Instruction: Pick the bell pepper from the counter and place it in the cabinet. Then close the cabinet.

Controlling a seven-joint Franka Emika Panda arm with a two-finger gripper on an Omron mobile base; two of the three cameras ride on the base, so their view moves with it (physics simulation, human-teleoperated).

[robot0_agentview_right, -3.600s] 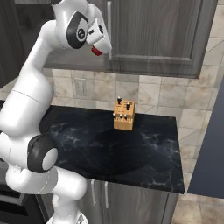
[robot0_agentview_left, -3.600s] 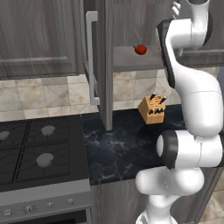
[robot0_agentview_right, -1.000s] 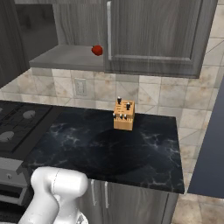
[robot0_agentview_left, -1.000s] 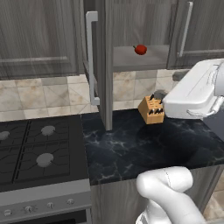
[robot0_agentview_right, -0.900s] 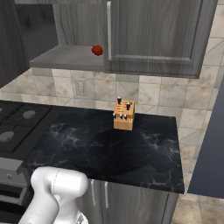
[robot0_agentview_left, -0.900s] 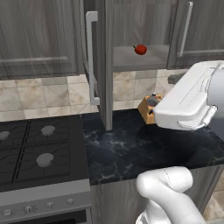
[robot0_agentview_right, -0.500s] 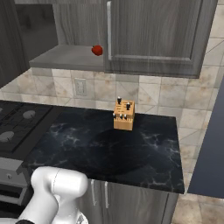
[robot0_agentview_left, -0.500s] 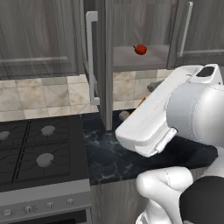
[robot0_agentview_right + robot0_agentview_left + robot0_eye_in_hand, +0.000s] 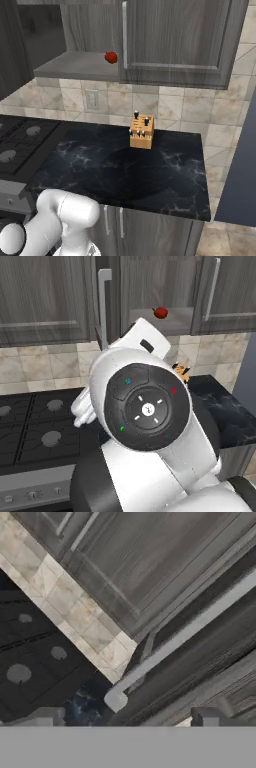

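Note:
The red bell pepper [image 9: 160, 312] [image 9: 111, 57] rests on the grey shelf [image 9: 75, 65] inside the wall cabinet. The cabinet's left door [image 9: 112, 296] stands swung open, edge-on, with its silver bar handle [image 9: 103, 306] [image 9: 180, 639] facing out. The right door [image 9: 175, 35] is closed. In the hand view my gripper [image 9: 127, 719] is open, its fingertips [image 9: 45, 717] set wide apart with nothing between them, just below the lower end of the open door's handle. The black marble counter [image 9: 135, 170] lies underneath.
A tan knife block [image 9: 141, 131] [image 9: 181, 370] stands at the back of the counter. The black gas stove [image 9: 30, 421] [image 9: 20, 140] [image 9: 30, 657] lies to the left. My own arm [image 9: 150, 421] blocks most of the left base view. Tiled backsplash [image 9: 75, 607] runs behind.
The arm has withdrawn from the shelf and swung down and left across the left base view toward the open door. The pepper stays on the shelf.

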